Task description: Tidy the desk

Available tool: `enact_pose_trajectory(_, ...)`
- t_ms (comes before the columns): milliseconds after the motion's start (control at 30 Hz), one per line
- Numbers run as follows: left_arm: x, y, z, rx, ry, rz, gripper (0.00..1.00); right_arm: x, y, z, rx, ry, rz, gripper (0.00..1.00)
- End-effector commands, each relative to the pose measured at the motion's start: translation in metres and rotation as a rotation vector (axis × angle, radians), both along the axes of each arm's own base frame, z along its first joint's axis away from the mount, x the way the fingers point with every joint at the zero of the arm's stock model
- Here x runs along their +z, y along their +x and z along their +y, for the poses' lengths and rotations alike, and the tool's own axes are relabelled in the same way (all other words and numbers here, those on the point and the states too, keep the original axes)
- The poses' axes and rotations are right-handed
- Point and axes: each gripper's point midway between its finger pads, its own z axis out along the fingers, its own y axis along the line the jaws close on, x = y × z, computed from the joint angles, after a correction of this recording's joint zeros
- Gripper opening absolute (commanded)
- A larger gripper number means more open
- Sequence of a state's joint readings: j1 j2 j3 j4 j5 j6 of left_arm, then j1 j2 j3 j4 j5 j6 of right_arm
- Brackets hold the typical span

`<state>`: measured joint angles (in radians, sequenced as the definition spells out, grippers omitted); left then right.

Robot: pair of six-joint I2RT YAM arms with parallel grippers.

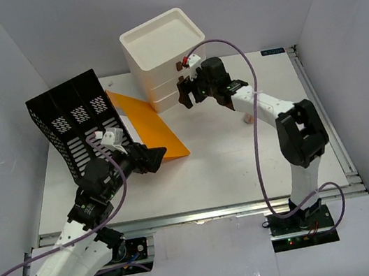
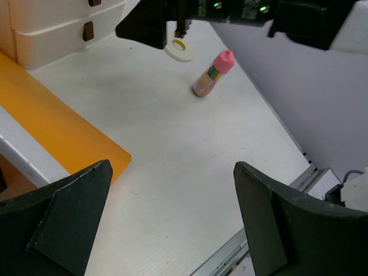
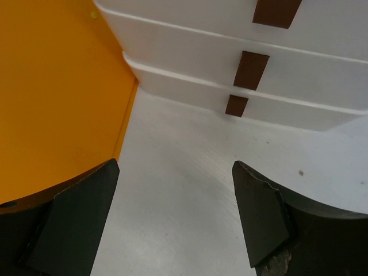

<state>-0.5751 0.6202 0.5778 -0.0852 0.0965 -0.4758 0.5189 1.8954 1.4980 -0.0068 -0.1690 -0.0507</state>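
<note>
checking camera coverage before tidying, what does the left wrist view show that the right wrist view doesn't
Only the left wrist: a pink-capped tube, a white tape roll next to it, and a metal edge rail. Only the right wrist: three brown drawer handles in a row, seen close up. Both: the orange folder, the cream drawer box and the desk.

Orange folder [image 1: 148, 124], white desk [image 1: 232, 165]
</note>
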Motion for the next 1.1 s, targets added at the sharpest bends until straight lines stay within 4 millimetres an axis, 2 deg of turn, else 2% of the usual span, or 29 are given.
enact_pose_trajectory(0, 0.004, -0.016, 0.008, 0.008, -0.061, 0.043, 0.98, 0.042, 0.062, 0.012, -0.126, 0.103, -0.18, 0.84)
enact_pose_trajectory(233, -0.004, -0.028, 0.015, 0.021, -0.102, 0.075, 0.98, 0.035, 0.099, 0.016, -0.197, 0.119, -0.267, 0.75)
enact_pose_trajectory(400, -0.003, -0.031, 0.017, 0.023, -0.115, 0.075, 0.98, 0.029, 0.11, 0.024, -0.185, 0.131, -0.282, 0.64)
enact_pose_trajectory(533, -0.002, -0.032, 0.017, 0.02, -0.114, 0.084, 0.98, 0.022, 0.109, 0.031, -0.157, 0.14, -0.267, 0.52)
enact_pose_trajectory(700, -0.003, -0.034, 0.015, 0.008, -0.123, 0.098, 0.98, 0.009, 0.109, 0.031, -0.152, 0.13, -0.253, 0.4)
enact_pose_trajectory(833, -0.005, -0.035, 0.014, 0.005, -0.128, 0.108, 0.98, 0.004, 0.111, 0.031, -0.143, 0.123, -0.256, 0.26)
enact_pose_trajectory(1000, -0.006, -0.035, 0.014, 0.006, -0.13, 0.114, 0.98, 0.003, 0.109, 0.026, -0.126, 0.128, -0.246, 0.1)
enact_pose_trajectory(1067, -0.006, -0.034, 0.013, 0.004, -0.132, 0.115, 0.98, -0.001, 0.104, 0.021, -0.119, 0.127, -0.236, 0.08)
